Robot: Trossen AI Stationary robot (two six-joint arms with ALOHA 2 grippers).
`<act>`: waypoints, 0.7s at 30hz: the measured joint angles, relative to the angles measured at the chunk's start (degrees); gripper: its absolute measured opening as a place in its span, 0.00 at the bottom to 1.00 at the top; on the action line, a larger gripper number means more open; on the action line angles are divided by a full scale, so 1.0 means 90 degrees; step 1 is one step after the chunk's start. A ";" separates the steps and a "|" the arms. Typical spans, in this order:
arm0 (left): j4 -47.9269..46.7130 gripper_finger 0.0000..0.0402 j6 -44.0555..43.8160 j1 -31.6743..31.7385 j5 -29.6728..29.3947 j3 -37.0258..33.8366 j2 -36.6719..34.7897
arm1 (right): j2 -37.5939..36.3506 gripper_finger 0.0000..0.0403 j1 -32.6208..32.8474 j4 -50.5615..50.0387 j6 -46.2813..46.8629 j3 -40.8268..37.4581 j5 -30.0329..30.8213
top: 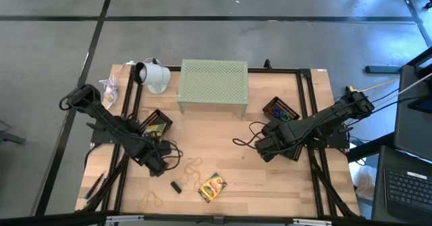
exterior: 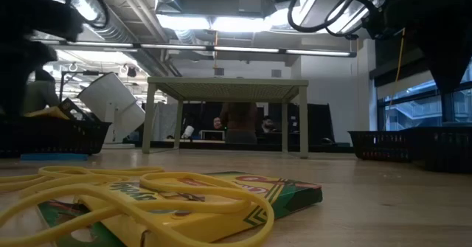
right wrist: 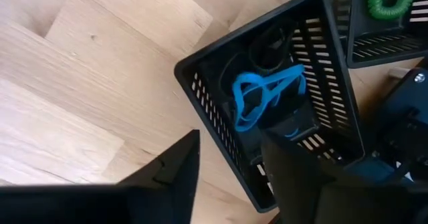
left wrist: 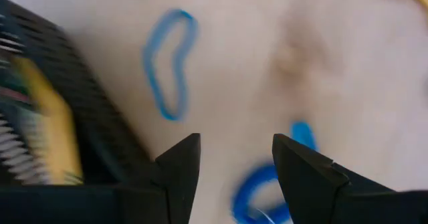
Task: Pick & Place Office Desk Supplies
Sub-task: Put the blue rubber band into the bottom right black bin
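Note:
My left gripper (top: pixel 156 165) (left wrist: pixel 234 150) is open, low over the wooden table beside the left black mesh tray (top: pixel 155 123). A blue rubber band (left wrist: pixel 264 190) lies on the table between its fingers, and a second blue band (left wrist: pixel 170 63) lies farther off. My right gripper (top: pixel 264 148) (right wrist: pixel 231 147) is open and empty above the near corner of a right black tray (right wrist: pixel 221 110). This tray holds blue bands (right wrist: pixel 264 93) and black pieces. Yellow rubber bands (top: pixel 192 168) (exterior: pixel 147 195), a yellow-green crayon box (top: pixel 212 187) and a small black piece (top: pixel 175 187) lie near the front.
The pale green perforated stand (top: pixel 212 84) stands at the back centre, with a white lamp head (top: pixel 152 74) to its left. A second right tray (top: pixel 280 111) holds coloured rings, one of them green (right wrist: pixel 391 0). The left tray holds a yellow box (left wrist: pixel 47 130). Another yellow band (top: pixel 150 199) lies front left.

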 joint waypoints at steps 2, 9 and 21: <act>0.0148 0.45 0.0007 -0.0139 0.0257 0.0000 0.0000 | 0.0000 0.45 0.0004 -0.0004 0.0000 0.0000 0.0000; 0.1269 0.45 0.0116 -0.0496 0.0459 -0.0443 -0.0002 | 0.0000 0.52 0.0005 0.0032 0.0046 0.0000 0.0002; 0.2313 0.45 0.0448 -0.0504 0.0463 -0.1347 -0.0005 | 0.0000 0.51 0.0005 0.0364 0.0051 0.0000 0.0168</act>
